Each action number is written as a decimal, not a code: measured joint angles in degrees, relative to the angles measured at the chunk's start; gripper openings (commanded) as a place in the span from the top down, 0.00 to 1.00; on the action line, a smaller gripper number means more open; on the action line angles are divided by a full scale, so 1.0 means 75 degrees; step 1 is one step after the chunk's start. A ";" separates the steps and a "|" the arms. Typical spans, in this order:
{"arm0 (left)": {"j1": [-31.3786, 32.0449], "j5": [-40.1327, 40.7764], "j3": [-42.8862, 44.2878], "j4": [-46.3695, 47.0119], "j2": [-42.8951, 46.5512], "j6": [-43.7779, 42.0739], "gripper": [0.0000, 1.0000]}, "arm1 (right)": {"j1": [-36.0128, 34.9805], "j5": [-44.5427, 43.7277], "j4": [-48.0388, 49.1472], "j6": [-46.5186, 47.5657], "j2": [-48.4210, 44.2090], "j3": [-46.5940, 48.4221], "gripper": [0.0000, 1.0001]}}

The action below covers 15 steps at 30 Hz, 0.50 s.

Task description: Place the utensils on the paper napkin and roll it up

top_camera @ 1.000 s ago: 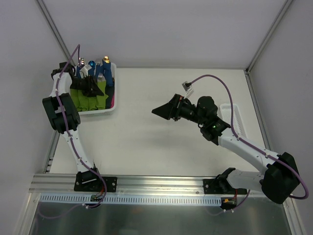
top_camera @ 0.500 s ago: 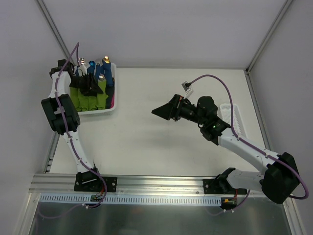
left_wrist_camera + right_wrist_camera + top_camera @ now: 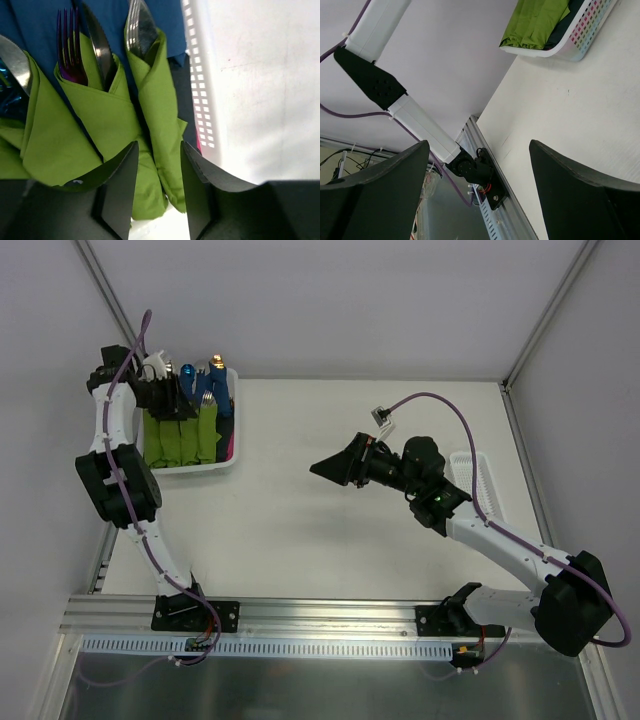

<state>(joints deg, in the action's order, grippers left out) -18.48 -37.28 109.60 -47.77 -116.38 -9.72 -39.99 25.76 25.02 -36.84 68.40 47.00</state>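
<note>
We see our left tool (image 3: 159, 146) released, its fingers apart above the green napkin rolls (image 3: 102, 120) in the white basket (image 3: 199, 80). Our right tool (image 3: 479, 146) hangs released and empty over the desk (image 3: 580, 110).

overhead view spans the table (image 3: 330, 530); left wrist hugs the basket (image 3: 199, 75), right wrist sees it afar.

Napkin bundles (image 3: 156, 112) in basket (image 3: 214, 468) far left, tray (image 3: 481, 486) at right edge

No legible text, no labels, brands, numbers or signs readable in any view
</note>
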 measured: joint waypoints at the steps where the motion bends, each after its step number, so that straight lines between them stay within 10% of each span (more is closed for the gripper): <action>1: 0.0000 -0.0012 -0.0052 0.0035 0.0178 0.0000 0.65 | 0.0003 0.0000 -0.0006 0.0003 0.0000 -0.0003 0.15; 15: 0.0000 -0.1594 -0.1448 0.0321 0.1160 0.0221 0.79 | 0.0131 0.0029 -0.0490 0.0175 -0.0242 -0.0128 0.14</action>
<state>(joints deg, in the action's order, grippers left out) -18.48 -49.23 98.74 -45.36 -107.68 -8.05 -39.00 25.98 21.34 -35.53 66.59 46.04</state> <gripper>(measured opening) 0.219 0.853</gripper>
